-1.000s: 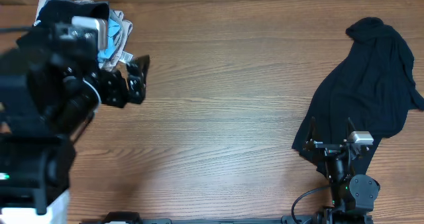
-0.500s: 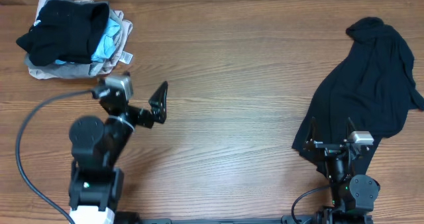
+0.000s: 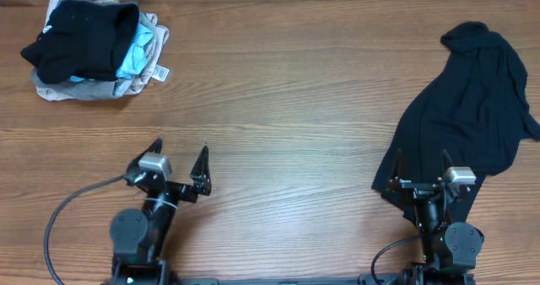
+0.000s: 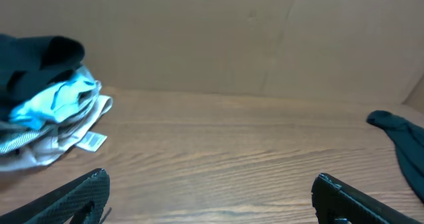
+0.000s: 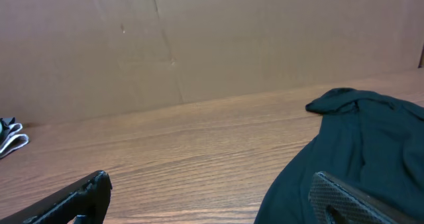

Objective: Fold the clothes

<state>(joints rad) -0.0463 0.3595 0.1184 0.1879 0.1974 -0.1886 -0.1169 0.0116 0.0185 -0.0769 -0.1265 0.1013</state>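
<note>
A large, limp black fabric garment [image 3: 468, 108] lies crumpled on the right of the brown wooden tabletop [image 3: 295, 108]; a pile of clothes [image 3: 93, 49], black on top, sits at the far left corner. The right gripper [image 3: 421, 154], at the garment's near edge, and the left gripper [image 3: 180, 146] are both wide open and empty.

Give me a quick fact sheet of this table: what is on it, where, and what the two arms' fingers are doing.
Table: brown wood grain
Black garment: crumpled and unfolded, on the right side
Clothes pile: far left corner, a black piece on top of light blue and pale ones
Left fingers: open, holding nothing, over bare wood at the near left
Right fingers: open, holding nothing, at the near edge of the Black garment
Folding: not yet begun on the Black garment
</note>
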